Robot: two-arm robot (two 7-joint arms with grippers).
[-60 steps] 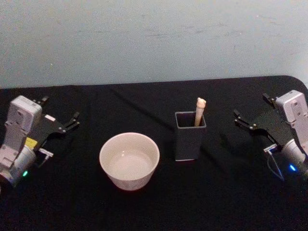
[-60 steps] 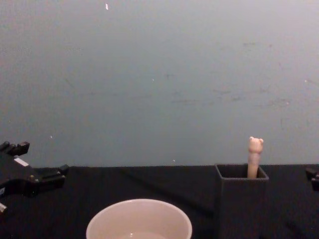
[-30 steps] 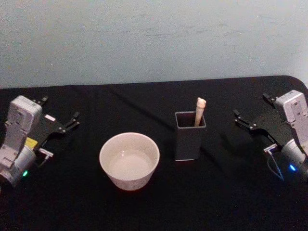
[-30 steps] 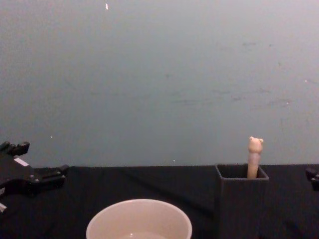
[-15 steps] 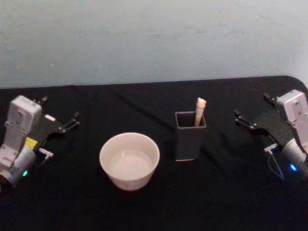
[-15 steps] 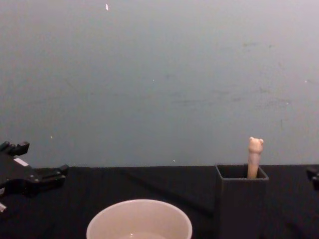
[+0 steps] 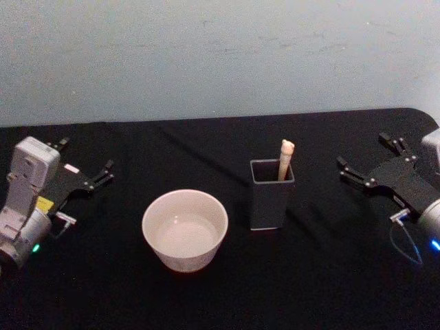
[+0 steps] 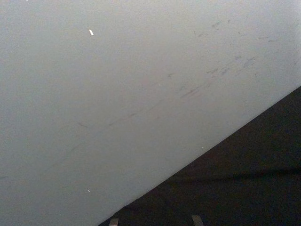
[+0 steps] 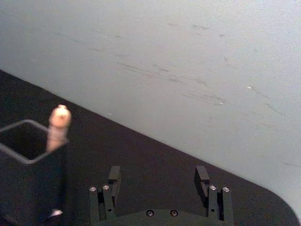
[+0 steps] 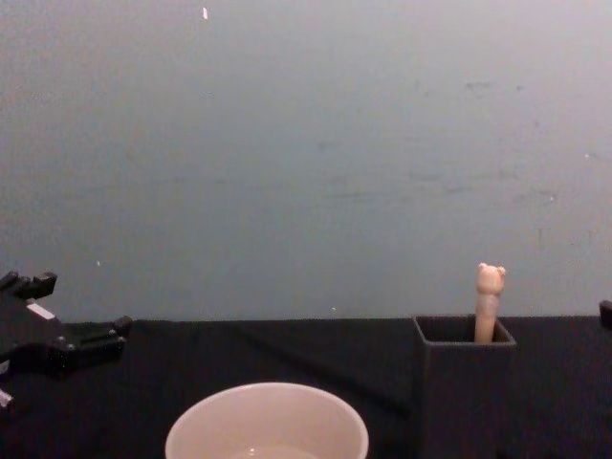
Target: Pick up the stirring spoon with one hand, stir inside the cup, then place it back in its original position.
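Black-covered table (image 7: 309,289) backed by a scuffed, pale blue-grey wall (image 7: 206,62)

A pale grey boxy wrist housing (image 7: 27,172) backs the black, flat-plated left gripper (image 7: 86,155), with a yellow label (image 7: 44,204), a small white tag (image 7: 70,168) and a green light (image 7: 35,247). The right gripper (image 7: 362,151), also black, shows silver screw heads (image 9: 92,189), a thin looping cable (image 7: 393,237) and a blue light (image 7: 434,245).
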